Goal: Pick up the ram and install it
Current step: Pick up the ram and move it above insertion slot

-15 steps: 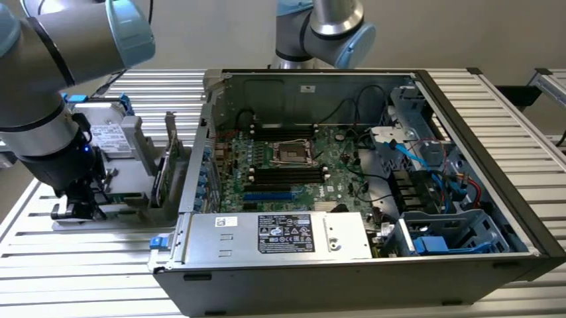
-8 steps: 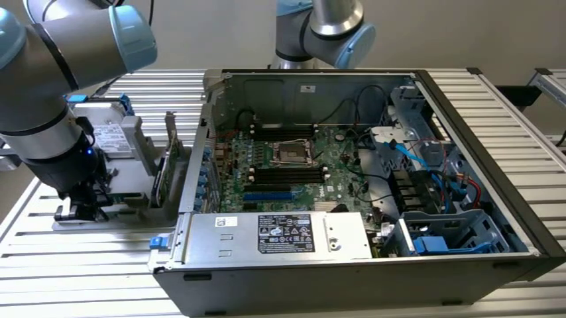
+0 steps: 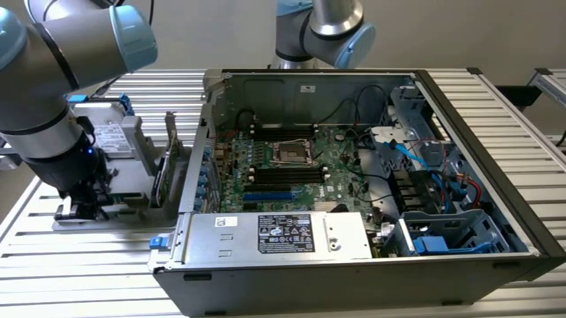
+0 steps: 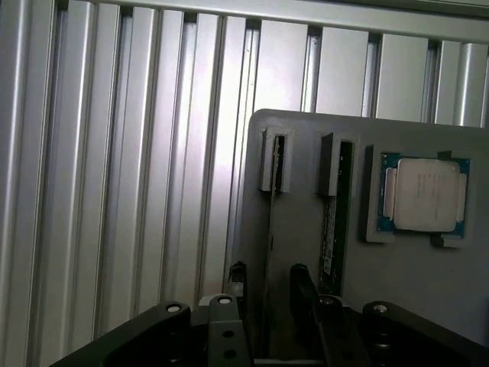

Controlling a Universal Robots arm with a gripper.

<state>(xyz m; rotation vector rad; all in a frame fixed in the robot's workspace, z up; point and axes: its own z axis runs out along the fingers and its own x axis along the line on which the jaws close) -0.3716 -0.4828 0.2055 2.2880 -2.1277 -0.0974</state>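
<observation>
Two memory sticks stand on edge in a grey holder. The one we take for the ram [image 4: 273, 222] is the one running straight in between the pincer's two fingers. In the wrist view we see it edge-on as a thin line. Its long axis runs away from the pincer along the holder [image 4: 397, 298], and its far end is seated in a notched post. The second stick [image 4: 329, 229] lies parallel just beside it, outside the pincer's gap, and shows a strip of green face with a pale label. Further out on that same side, a processor chip [image 4: 424, 195] sits in its own recess.

The pincer [image 4: 269, 277] is about half open and has hold of nothing. One of its dark fingers [image 4: 238, 274] stands on each side of the ram, with a little grey showing between finger and board, so we judge them apart from it rather than touching. The relation that matters is this: the ram sits roughly midway in the gap, and the fingers face its two flat sides, square to its length.

In the exterior view the pincer [image 3: 84, 199] hangs low over the holder on the slatted desk [image 3: 89, 265]. The open computer case [image 3: 354, 265], with its black slots [image 3: 287, 173], lies well apart from the pincer, toward the exterior view's right.
</observation>
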